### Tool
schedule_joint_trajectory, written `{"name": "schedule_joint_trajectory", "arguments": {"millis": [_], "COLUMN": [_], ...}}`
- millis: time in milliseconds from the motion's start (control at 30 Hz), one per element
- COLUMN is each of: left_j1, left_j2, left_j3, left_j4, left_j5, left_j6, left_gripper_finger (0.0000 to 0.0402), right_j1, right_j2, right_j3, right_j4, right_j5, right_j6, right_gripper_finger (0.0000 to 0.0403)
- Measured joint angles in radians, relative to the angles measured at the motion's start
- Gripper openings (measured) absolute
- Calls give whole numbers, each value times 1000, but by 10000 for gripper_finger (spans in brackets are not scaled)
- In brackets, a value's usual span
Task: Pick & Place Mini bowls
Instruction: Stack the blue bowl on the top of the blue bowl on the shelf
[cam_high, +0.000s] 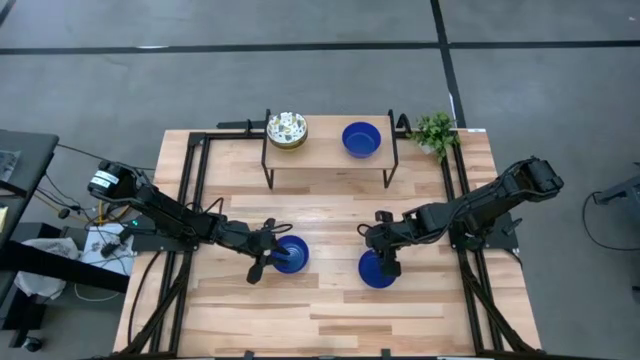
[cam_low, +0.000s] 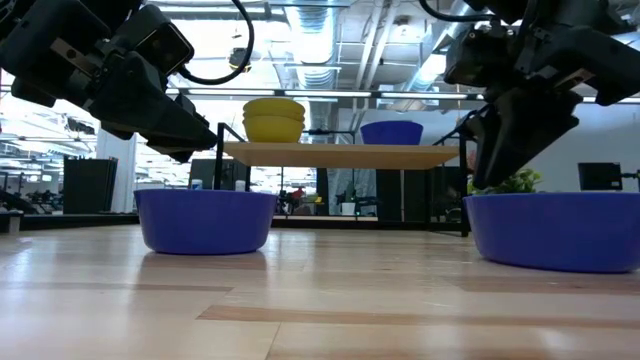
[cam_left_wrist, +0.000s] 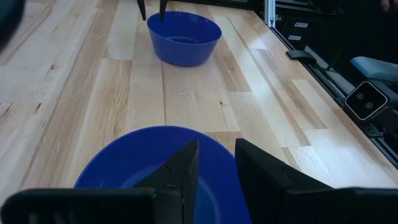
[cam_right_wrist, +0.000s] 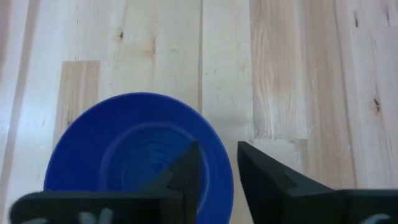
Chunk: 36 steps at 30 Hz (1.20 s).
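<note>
Your left gripper (cam_high: 270, 252) hovers just above a blue mini bowl (cam_high: 292, 255) on the table (cam_high: 330, 310), fingers narrowly apart; your right gripper (cam_high: 388, 262) straddles another blue bowl's (cam_high: 375, 272) rim. Three more bowls sit on the shelf (cam_high: 325, 150).

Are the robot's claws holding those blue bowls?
The left gripper's fingers are just above a glossy blue bowl; the right gripper's fingers straddle another's rim. Neither is pinching its bowl.

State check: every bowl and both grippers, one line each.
Left blue bowl: upright on table, left gripper just above it.
Right blue bowl: upright on table, right gripper at its rim.
Shelf blue bowl: upright on shelf.
Patterned bowls: stacked on shelf.
Gripper fingers: slightly apart.
</note>
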Motion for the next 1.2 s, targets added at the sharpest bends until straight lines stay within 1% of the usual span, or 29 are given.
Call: {"name": "schedule_joint_trajectory", "arguments": {"millis": [267, 433, 567, 900, 1200], "left_j1": [0, 0, 0, 0, 0], "left_j2": [0, 0, 0, 0, 0], "left_j3": [0, 0, 0, 0, 0], "left_j4": [0, 0, 0, 4, 8], "left_j5": [0, 0, 0, 0, 0], "left_j6": [0, -4, -4, -4, -4], "left_gripper_finger": [104, 104, 104, 104, 104], "right_j1": [0, 10, 13, 13, 13], "right_j2": [0, 8, 20, 100, 96], "right_j3": [0, 0, 0, 1, 1], "right_j4": [-4, -23, -29, -22, -16], "right_j5": [10, 9, 9, 7, 7], "right_j6": [0, 0, 0, 0, 0], "right_gripper_finger": [182, 202, 200, 176, 151]}}
